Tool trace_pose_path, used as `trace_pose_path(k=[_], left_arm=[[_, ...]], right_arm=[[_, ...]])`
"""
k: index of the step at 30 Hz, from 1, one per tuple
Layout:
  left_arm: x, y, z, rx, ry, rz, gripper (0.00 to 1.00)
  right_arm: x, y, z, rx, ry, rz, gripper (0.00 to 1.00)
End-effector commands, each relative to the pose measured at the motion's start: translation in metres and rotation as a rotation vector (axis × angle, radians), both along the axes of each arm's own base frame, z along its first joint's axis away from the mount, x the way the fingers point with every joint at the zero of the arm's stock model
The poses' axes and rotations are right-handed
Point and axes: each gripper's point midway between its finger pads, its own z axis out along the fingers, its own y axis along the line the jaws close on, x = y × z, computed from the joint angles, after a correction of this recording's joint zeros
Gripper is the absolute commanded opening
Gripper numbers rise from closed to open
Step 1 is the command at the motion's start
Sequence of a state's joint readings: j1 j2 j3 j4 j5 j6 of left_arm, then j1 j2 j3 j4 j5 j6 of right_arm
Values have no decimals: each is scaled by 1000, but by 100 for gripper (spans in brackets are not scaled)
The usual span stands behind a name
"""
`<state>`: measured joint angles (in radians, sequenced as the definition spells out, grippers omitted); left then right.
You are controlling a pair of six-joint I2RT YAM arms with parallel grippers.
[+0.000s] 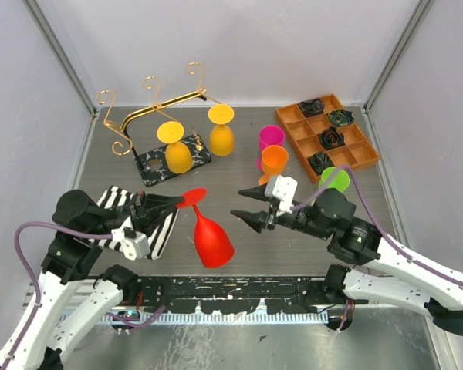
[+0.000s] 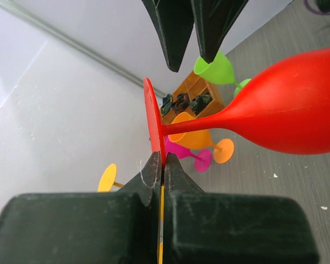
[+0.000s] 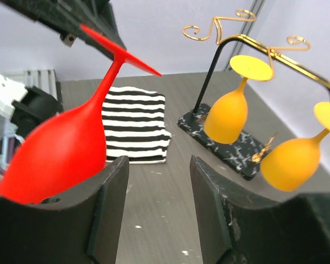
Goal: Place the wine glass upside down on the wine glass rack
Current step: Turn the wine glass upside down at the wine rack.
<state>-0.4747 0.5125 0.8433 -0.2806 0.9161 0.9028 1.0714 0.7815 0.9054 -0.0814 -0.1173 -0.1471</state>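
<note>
The red wine glass (image 1: 213, 240) hangs tilted, foot up and bowl low, in front of the arms. My left gripper (image 1: 182, 200) is shut on the rim of its round foot (image 2: 154, 124). My right gripper (image 1: 244, 204) stands open just right of the glass, nothing between its fingers (image 3: 111, 190); the red bowl (image 3: 58, 151) lies beside the left finger. The wine glass rack (image 1: 167, 102), gold wire on a marbled black base (image 1: 156, 166), stands at the back left. Two yellow glasses (image 1: 178, 153) (image 1: 221, 136) hang upside down from it, and both show in the right wrist view too.
A black-and-white striped cloth (image 1: 160, 225) lies under the left gripper. At the back right stands an orange compartment tray (image 1: 353, 146) with dark objects. Pink (image 1: 272, 139), orange (image 1: 275, 161) and green (image 1: 336, 179) glasses stand near it. Pale walls close in the table.
</note>
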Motion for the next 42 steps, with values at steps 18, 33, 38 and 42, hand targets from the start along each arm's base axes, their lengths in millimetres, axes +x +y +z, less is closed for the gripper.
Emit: trace_pose_path(k=[18, 33, 38, 42], left_arm=[[-5, -38, -59, 144, 151, -194, 0], [-13, -45, -64, 184, 146, -225, 0], [-12, -45, -62, 182, 138, -221, 0], [-11, -46, -61, 177, 139, -218, 1]], right_arm=[[-12, 5, 3, -93, -584, 139, 55], [-23, 31, -16, -129, -511, 283, 25], [-22, 33, -23, -145, -503, 290, 23], [-18, 35, -26, -161, -505, 283, 18]])
